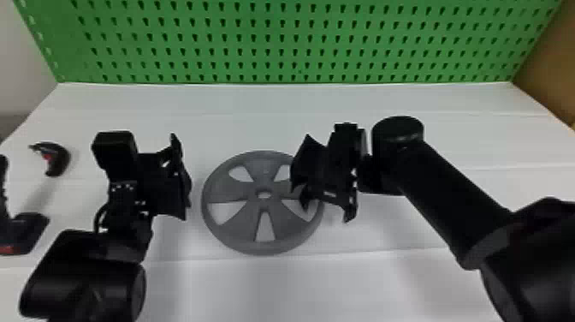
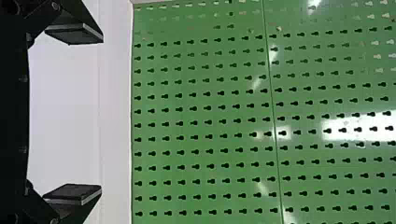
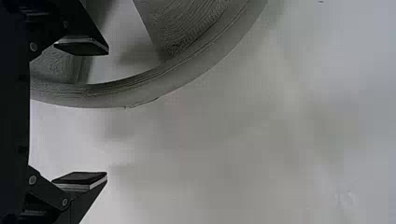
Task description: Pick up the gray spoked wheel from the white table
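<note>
With right fingers (image 3: 80, 178) and left fingers (image 2: 73, 191) spread, held nothing.
Judged liable to shove gray spoked wheel (image 1: 262, 171) aside, given rim (image 3: 140, 89) off-centre between right fingers.

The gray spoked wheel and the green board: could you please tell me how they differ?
The wheel is gray with a few large openings; the board is green with many small ones. The wheel lies flat on the white table; the board stands upright behind it. Both are pierced.

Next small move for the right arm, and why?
Probably ease the right gripper down toward the gray spoked wheel: its jaws stand open, empty, and in the right wrist view the rim crosses the gap between them.
</note>
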Controlling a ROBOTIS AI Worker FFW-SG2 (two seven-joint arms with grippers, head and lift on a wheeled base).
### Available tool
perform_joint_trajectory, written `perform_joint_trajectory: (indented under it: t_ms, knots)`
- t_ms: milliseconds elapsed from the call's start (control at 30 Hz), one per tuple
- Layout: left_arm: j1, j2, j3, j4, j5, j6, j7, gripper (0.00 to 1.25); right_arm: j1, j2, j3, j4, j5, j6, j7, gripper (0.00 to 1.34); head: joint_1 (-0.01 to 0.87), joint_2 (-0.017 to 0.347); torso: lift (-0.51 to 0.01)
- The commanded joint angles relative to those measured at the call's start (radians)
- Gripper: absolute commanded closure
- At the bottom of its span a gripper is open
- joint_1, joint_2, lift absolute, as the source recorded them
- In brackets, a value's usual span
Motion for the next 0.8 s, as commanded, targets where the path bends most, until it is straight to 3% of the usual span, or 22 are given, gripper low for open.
perform_joint_trajectory:
  t_ms: [0, 333, 500, 767]
  knots:
    - [0.000, 0.000, -0.001, -0.001, 0.001, 0.000, 0.000, 0.15, -0.002, 0.000, 0.013, 0.001, -0.012, -0.003, 0.002, 0.34, 0.765, 0.002, -0.096]
    - [-0.002, 0.002, -0.005, 0.001, 0.001, 0.000, 0.000, 0.15, -0.012, 0.003, 0.050, -0.001, -0.030, -0.020, 0.003, 0.38, 0.765, 0.002, -0.096]
    - [-0.002, 0.002, -0.005, 0.001, 0.001, 0.000, 0.000, 0.15, -0.012, 0.000, 0.056, -0.001, -0.038, -0.018, 0.009, 0.59, 0.765, 0.002, -0.096]
    - [-0.002, 0.002, -0.005, 0.001, 0.001, 0.000, 0.000, 0.15, -0.017, 0.000, 0.079, -0.005, -0.035, -0.012, 0.009, 0.71, 0.765, 0.002, -0.096]
